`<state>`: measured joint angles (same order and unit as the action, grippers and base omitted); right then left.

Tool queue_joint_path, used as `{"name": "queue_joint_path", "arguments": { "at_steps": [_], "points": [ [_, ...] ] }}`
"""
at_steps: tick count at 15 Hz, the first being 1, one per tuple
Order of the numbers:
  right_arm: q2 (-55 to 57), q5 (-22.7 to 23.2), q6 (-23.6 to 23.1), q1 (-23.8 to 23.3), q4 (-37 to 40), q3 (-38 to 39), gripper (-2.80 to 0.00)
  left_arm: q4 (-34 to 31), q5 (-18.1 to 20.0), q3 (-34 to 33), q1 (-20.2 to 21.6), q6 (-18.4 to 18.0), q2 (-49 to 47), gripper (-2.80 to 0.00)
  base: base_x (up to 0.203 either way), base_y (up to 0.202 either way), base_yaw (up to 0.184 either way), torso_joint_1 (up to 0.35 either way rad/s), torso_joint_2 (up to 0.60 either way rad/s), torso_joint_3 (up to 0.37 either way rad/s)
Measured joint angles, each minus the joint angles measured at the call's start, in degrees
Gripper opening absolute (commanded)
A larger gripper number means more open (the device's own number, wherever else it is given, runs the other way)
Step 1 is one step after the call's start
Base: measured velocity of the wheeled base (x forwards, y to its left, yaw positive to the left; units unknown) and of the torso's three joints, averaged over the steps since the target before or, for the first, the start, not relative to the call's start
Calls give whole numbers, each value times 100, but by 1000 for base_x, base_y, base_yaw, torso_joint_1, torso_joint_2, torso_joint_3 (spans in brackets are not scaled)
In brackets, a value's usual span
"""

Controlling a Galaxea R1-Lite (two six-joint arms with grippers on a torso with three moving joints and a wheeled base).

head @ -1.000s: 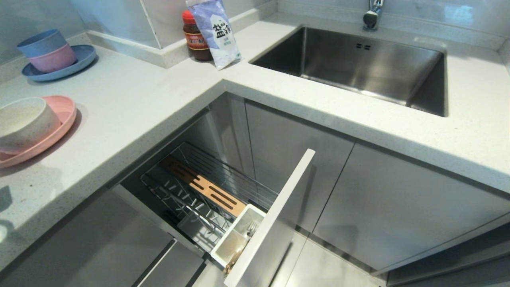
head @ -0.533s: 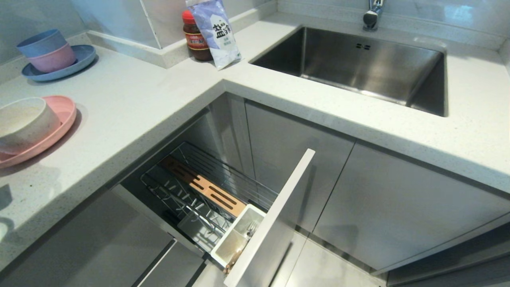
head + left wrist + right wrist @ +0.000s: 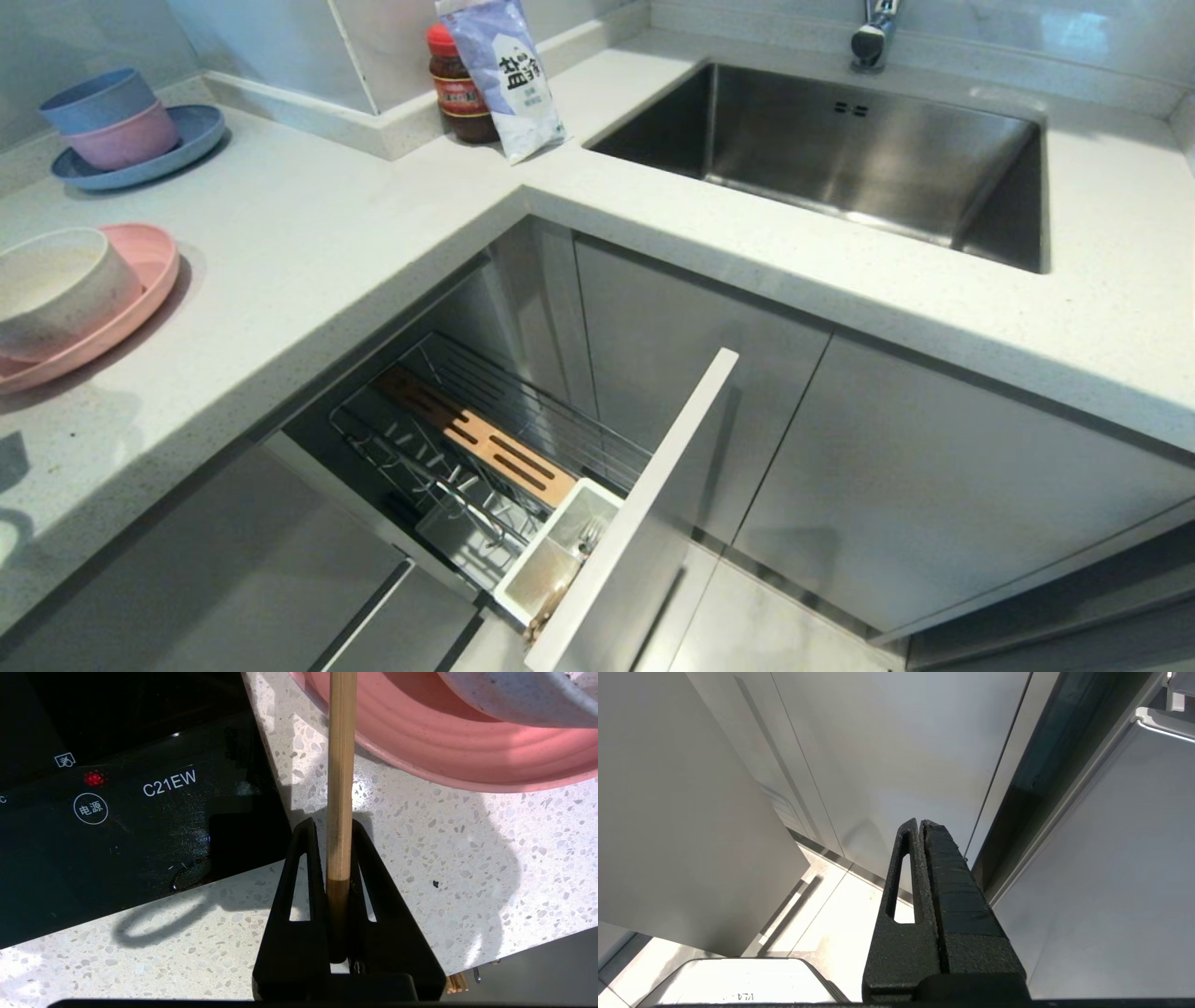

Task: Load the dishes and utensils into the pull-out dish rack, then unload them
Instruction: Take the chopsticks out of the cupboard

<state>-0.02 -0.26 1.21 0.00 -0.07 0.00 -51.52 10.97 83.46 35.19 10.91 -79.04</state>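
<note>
The chopstick (image 3: 340, 779) is clamped between the two black fingers of the left gripper (image 3: 337, 826), held near its darker butt end, shaft running straight out past the fingertips. Only one stick can be made out in the grip; whether a 2nd sits behind it cannot be told. The grip near the end leaves most of the length free, prob. so the shaft can be lowered or laid down without the fingers fouling.

Ref. landmark: pink plate (image 3: 467, 751). The chopstick tip reaches over the plate's rim. The off-white bowl (image 3: 58, 289) sits on the plate. Gripper hangs over speckled countertop (image 3: 420, 858) just beside the plate, w/ a black induction hob (image 3: 117, 812) on the far side of the gripper from the plate. The left arm is outside the head view.

The pull-out dish rack (image 3: 485, 448) stands open, well apart from the plate, below the counter edge. Its white cutlery cup (image 3: 551, 551) shows the fork (image 3: 588, 535) and what look like wooden stick ends at the front panel, so the utensils seem only partly unloaded.

Judgement: unload phase, chopstick being brought to rest beside the dishes.

Right gripper (image 3: 920, 826): fingers pressed together, nothing between them, parked low facing cabinet doors (image 3: 901, 765), far from the plate.
</note>
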Motion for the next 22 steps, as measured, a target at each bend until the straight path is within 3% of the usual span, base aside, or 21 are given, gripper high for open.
{"name": "queue_joint_path", "arguments": {
  "at_steps": [12,18,19,22],
  "points": [
    [0,-1,0,0,0,0,-280,-51,-28,-19,-16,5,115,0,0,0,0,0,0,0],
    [0,-1,2,0,0,0,-280,-61,-75,-325,-85,6,721,0,0,0,0,0,0,0],
    [0,-1,0,0,0,0,-280,-60,-84,-378,-89,9,877,-280,0,0,0,0,0,0],
    [0,-1,2,0,0,0,-280,-57,-318,-564,-113,20,1429,-280,0,0,0,0,0,0]
  ]
}}
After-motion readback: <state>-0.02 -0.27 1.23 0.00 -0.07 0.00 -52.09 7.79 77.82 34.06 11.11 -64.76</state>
